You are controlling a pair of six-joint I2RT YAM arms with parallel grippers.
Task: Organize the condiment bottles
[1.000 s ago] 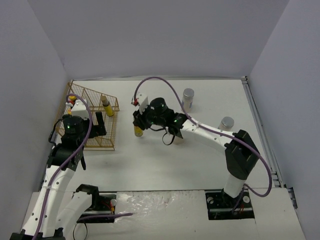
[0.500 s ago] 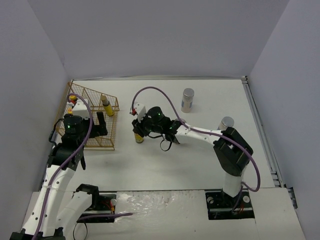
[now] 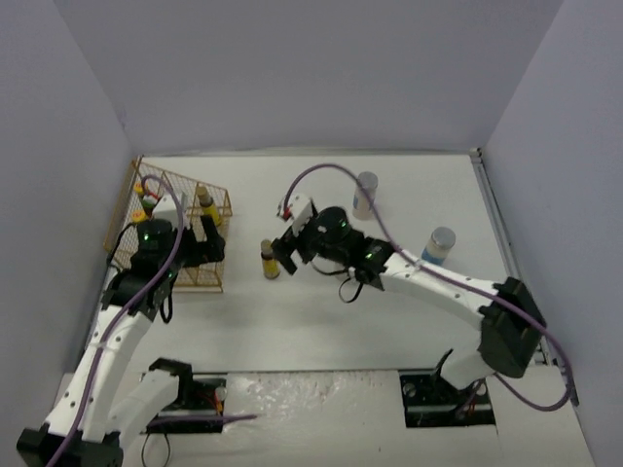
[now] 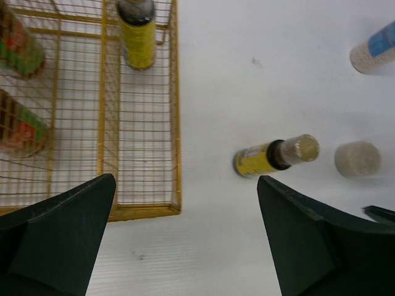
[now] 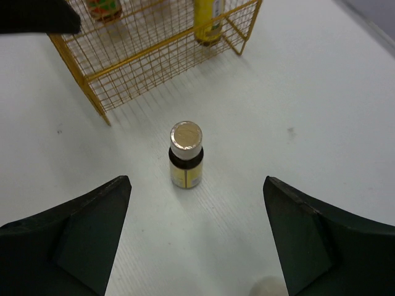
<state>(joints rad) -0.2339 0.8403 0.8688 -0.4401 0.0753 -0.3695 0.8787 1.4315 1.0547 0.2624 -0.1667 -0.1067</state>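
A slim dark yellow-labelled bottle (image 5: 186,155) is standing upright on the white table (image 5: 290,92), untouched between the right gripper's (image 5: 196,192) spread fingers. Beyond it, the gold wire rack (image 5: 123,68) is holding a second yellow-labelled bottle (image 5: 208,18).

A slim dark bottle (image 3: 270,261) with a yellow label stands upright in the open, left of centre in the top view, near the gold wire rack (image 4: 174,123), whose far right corner holds a second slim bottle (image 3: 205,204). An upper sauce bottle (image 4: 17,46) and a lower sauce bottle (image 4: 18,129), both green-and-red-labelled, sit in the rack at the left wrist view's left edge. Among the pale jars, a far jar (image 3: 366,187) stands upper centre, a blue-banded jar (image 3: 441,245) right of centre, and a third jar (image 4: 358,159) right of the open bottle.
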